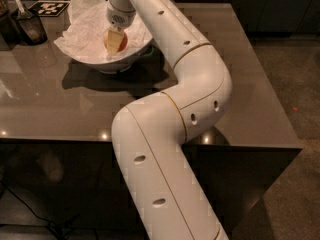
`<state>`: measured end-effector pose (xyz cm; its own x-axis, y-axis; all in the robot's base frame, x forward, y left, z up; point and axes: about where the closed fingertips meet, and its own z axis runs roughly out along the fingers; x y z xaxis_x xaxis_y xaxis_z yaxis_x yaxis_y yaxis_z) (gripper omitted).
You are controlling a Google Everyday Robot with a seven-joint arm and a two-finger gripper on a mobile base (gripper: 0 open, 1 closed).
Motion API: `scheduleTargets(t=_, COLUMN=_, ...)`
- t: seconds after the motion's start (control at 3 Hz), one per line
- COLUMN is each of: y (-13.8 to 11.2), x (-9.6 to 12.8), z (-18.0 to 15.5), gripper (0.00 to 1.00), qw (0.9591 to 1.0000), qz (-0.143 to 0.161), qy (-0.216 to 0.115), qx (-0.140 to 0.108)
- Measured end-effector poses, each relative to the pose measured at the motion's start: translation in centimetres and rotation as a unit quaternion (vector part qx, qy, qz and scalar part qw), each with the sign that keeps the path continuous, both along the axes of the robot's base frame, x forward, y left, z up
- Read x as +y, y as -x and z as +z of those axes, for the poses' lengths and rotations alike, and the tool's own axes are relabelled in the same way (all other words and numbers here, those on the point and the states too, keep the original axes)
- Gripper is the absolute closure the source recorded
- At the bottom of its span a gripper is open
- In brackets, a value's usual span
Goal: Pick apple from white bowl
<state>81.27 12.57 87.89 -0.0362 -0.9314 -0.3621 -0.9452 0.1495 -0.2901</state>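
Gripper (115, 41), inside white bowl (131, 59) on grey table (60, 109): apparently clamped on apple (123, 40), grip partly hidden.

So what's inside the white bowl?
Crumpled white paper and the apple sit in the white bowl. The gripper is at the apple, covering part of it. Paper hides the bowl's bottom.

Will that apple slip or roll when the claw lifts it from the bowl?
The apple is probably firm, so it should take a squeeze. Its round, smooth-looking skin could slip or roll if gripped off-centre. The claw sits right on it inside the white bowl. The crumpled paper beneath looks soft, so the apple may shift when pushed.
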Motion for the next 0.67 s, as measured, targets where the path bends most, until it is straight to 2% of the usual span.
scheduleTargets(t=0.33, y=1.0, x=-0.2, z=3.4, gripper=1.0, qw=0.9993, qz=-0.021, qy=-0.029, qx=-0.007)
scheduleTargets(t=0.67, y=3.9, x=0.5, z=8.8, gripper=1.0, qw=0.9972, qz=-0.013, qy=-0.063, qx=-0.038)
